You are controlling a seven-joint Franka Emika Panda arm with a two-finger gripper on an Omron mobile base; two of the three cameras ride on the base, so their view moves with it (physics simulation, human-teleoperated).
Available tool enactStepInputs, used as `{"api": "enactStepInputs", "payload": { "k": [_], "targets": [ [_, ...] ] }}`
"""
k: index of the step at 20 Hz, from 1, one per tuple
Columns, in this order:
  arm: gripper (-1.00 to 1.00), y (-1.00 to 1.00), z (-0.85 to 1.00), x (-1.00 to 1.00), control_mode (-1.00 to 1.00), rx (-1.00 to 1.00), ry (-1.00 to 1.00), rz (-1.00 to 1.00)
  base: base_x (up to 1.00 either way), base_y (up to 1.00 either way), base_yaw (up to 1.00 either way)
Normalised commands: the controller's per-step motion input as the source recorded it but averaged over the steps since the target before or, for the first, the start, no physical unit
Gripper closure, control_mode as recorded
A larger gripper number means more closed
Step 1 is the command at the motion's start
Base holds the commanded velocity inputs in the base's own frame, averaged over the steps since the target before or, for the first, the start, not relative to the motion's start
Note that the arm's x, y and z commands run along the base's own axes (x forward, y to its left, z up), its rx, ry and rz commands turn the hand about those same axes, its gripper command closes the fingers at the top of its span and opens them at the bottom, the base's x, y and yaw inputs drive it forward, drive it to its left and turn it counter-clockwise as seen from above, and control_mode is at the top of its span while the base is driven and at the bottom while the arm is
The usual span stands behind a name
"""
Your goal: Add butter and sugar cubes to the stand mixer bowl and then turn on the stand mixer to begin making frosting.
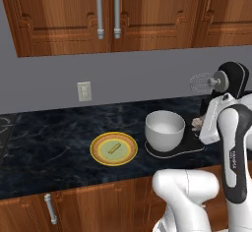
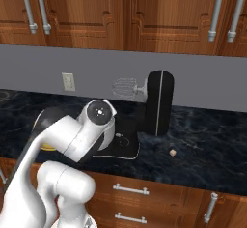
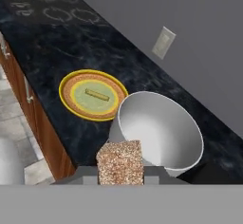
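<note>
Jaws nearly shut on sugar cube, just right of bowl; early release probably drops it outside the rim.

A: In the right base view the arm hides most of the stand mixer bowl and nearly all the plate.

B: And in the hand view the sugar cube sits between the jaws; the fingers show on either side of it.

A: The stand mixer is just inside the left base view's right edge.
</note>
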Motion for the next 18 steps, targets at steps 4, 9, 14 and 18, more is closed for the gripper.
{"api": "enactStepInputs", "payload": {
  "k": [4,9,14,18],
  "targets": [
    [1.0,0.34,0.33,0.24,-1.0,-0.07,0.13,-0.12,0.0,0.0,0.0],
    [1.0,0.29,0.06,0.27,-1.0,-0.05,0.18,-0.12,0.0,0.0,0.0],
    [1.0,0.15,0.0,0.34,-1.0,-0.02,0.19,-0.14,0.0,0.0,0.0],
    [1.0,0.0,0.0,0.25,-1.0,0.0,0.16,-0.14,0.0,0.0,0.0]
  ]
}}
